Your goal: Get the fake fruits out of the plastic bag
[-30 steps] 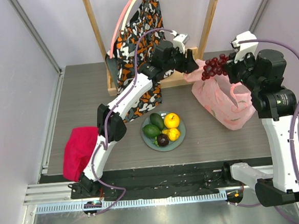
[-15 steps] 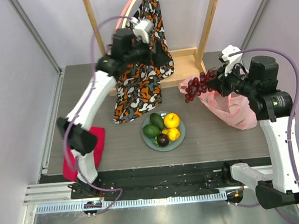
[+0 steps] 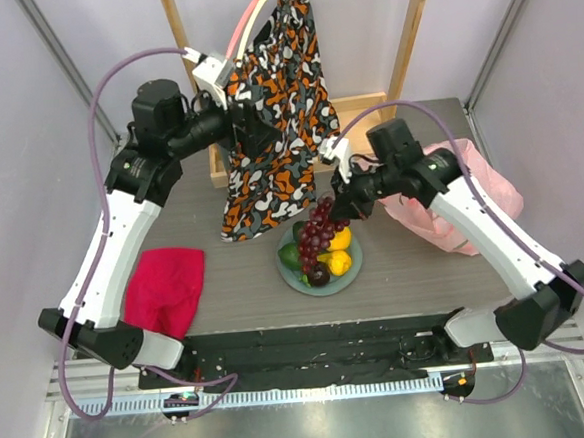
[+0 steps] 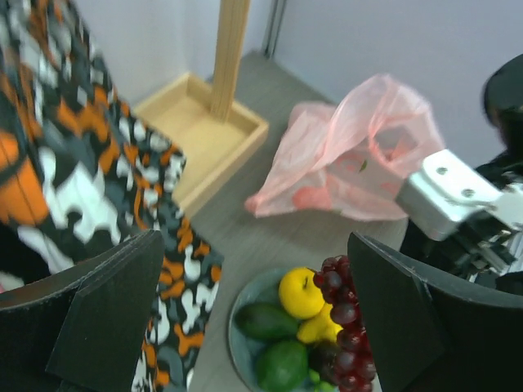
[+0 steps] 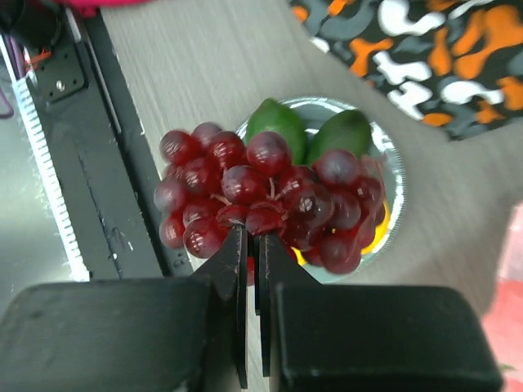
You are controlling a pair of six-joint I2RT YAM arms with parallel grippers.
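Note:
My right gripper point(image 3: 339, 210) is shut on the stem of the dark purple grape bunch point(image 3: 316, 239) and holds it hanging over the grey-green plate point(image 3: 284, 272). In the right wrist view the shut fingertips point(image 5: 253, 237) pinch the grapes point(image 5: 270, 192) above the plate point(image 5: 397, 188). Two green fruits point(image 3: 299, 255) and two yellow ones point(image 3: 340, 240) lie on the plate. The pink plastic bag point(image 3: 470, 181) lies slumped at the right, behind the right arm. My left gripper point(image 3: 251, 132) is open and empty, raised in front of the patterned garment; its view shows the bag point(image 4: 351, 155) and the grapes point(image 4: 343, 314).
The orange-black-white garment point(image 3: 269, 110) hangs from a wooden rack with a tray base point(image 3: 365, 109) at the back. A red cloth point(image 3: 167, 288) lies front left. A black rail point(image 3: 311, 343) runs along the near table edge.
My right gripper carried the grapes from the bag leftward to above the plate. My left arm let go of the bag and swung back and left. The bag slumped.

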